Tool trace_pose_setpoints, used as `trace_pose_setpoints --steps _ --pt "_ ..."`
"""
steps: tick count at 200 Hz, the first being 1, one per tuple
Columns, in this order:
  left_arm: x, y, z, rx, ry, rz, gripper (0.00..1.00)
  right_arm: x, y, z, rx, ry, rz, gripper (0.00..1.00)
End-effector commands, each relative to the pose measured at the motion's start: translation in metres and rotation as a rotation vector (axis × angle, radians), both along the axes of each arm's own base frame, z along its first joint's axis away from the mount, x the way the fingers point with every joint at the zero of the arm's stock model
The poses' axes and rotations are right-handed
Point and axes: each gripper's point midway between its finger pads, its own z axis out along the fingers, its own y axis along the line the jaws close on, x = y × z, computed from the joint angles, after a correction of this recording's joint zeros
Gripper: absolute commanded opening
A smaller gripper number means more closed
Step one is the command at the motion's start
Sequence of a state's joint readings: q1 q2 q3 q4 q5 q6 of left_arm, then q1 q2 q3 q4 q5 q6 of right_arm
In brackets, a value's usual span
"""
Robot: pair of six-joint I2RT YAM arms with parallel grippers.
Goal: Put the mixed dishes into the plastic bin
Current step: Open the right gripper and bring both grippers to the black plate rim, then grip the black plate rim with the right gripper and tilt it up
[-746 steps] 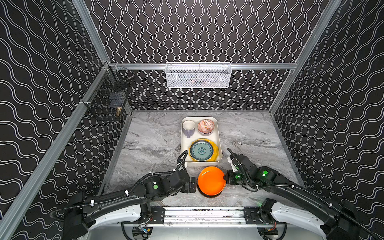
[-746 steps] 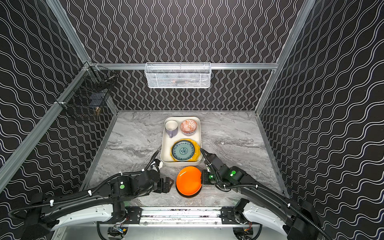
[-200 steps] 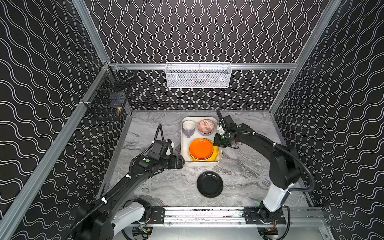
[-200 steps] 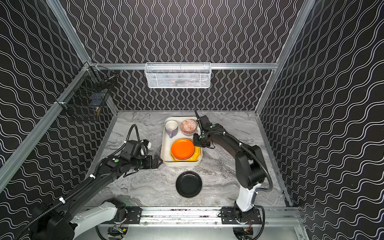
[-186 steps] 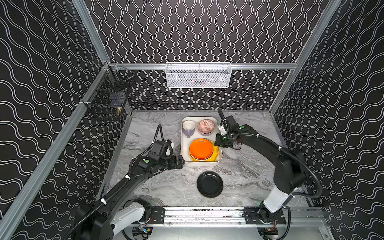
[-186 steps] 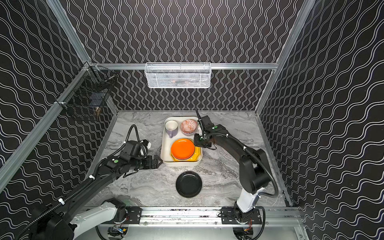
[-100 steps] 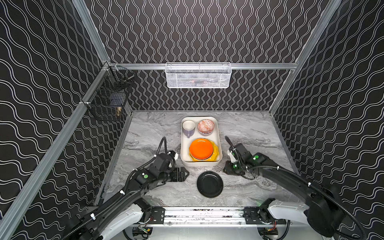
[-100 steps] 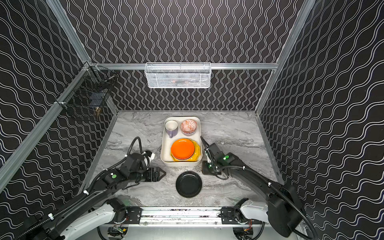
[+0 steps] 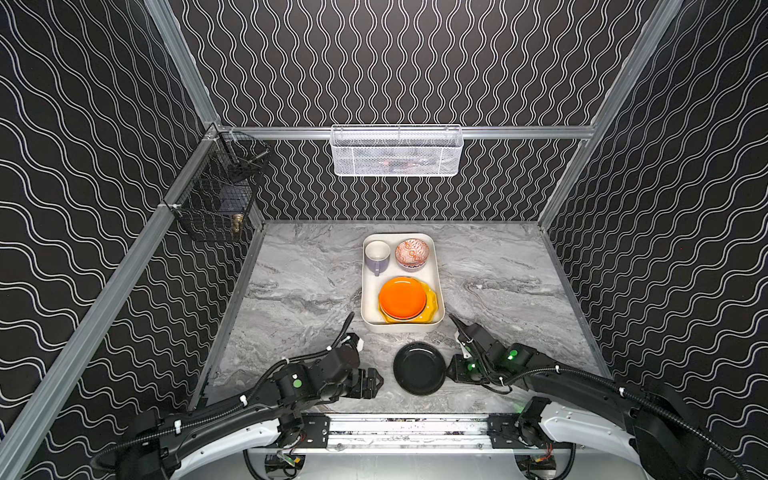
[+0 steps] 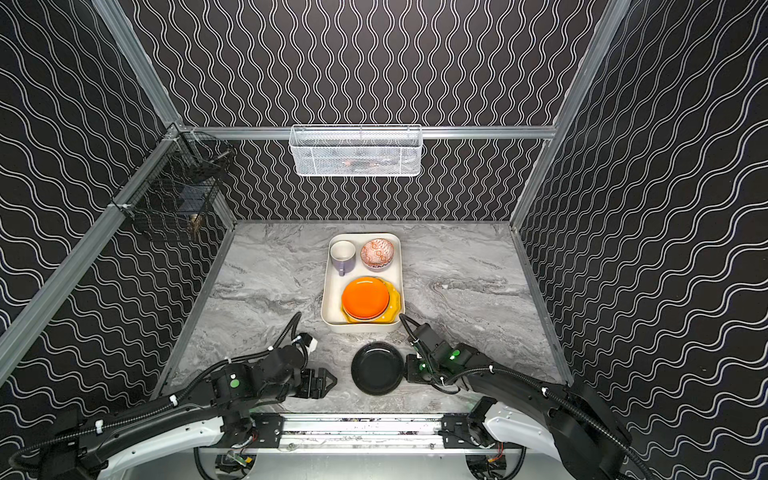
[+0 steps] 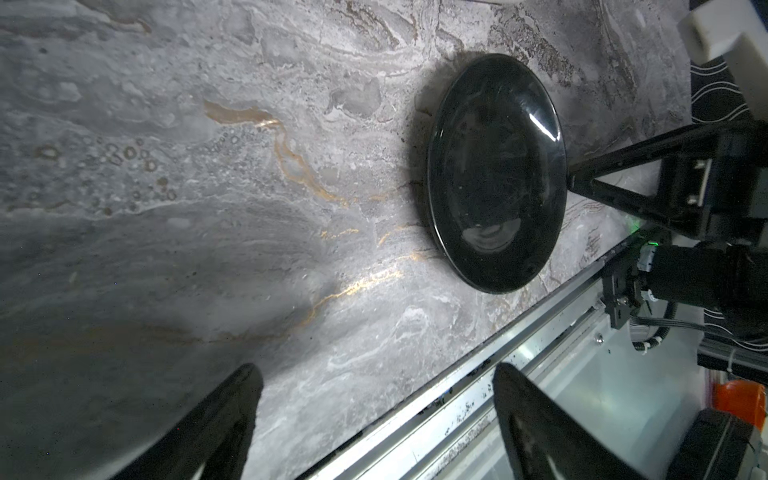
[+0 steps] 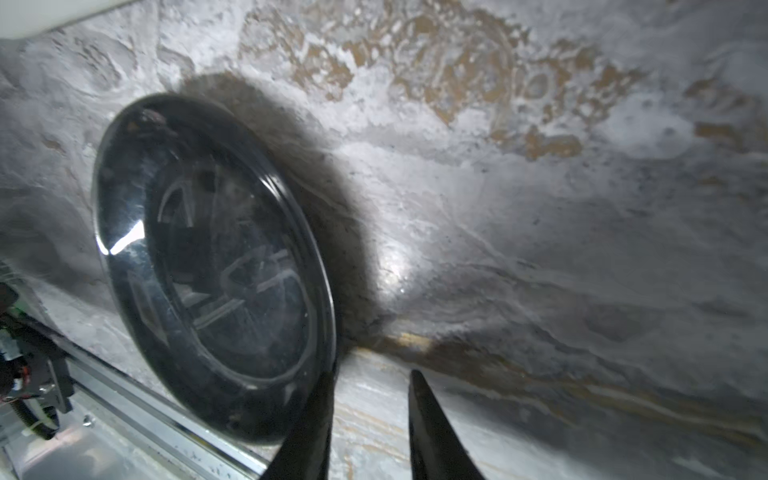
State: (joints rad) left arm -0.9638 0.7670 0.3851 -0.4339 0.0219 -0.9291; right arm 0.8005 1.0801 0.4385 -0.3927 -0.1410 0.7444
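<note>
Left claw [image 11: 376, 368] gaping beside the black plate [image 9: 419, 368], right claw [image 12: 372, 372] barely parted and empty at its rim: a nudge could skid it off the counter [image 9: 311, 291].

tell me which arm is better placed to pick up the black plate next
Right, most likely. The right gripper sits at the rim of the black plate, jaws slightly apart. The left gripper is open but stands off from the plate, with bare table between.
</note>
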Motion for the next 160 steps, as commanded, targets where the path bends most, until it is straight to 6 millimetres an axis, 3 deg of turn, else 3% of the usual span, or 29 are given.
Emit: trace_pose_setpoints --steps 1,49,96,113,137,160 --pt "0.014 -0.007 0.012 -0.004 -0.048 0.030 0.92 0.010 0.012 0.007 0.052 -0.031 -0.013 0.32" --pt "0.021 -0.017 0.005 0.028 -0.047 0.010 0.94 0.010 0.014 0.003 0.058 -0.029 -0.002 0.32" --pt "0.024 -0.022 -0.004 0.048 -0.043 0.000 0.94 0.007 0.023 -0.015 0.078 0.021 0.010 0.30" --pt "0.025 -0.022 -0.007 0.061 -0.043 -0.003 0.95 0.007 0.023 -0.023 0.064 0.039 -0.002 0.23" --pt "0.025 -0.023 -0.009 0.069 -0.038 -0.007 0.95 0.006 0.019 -0.028 0.030 0.053 -0.005 0.04" --pt "0.027 -0.024 -0.003 0.074 -0.046 -0.011 0.95 0.007 0.017 -0.022 0.016 0.046 -0.003 0.00"
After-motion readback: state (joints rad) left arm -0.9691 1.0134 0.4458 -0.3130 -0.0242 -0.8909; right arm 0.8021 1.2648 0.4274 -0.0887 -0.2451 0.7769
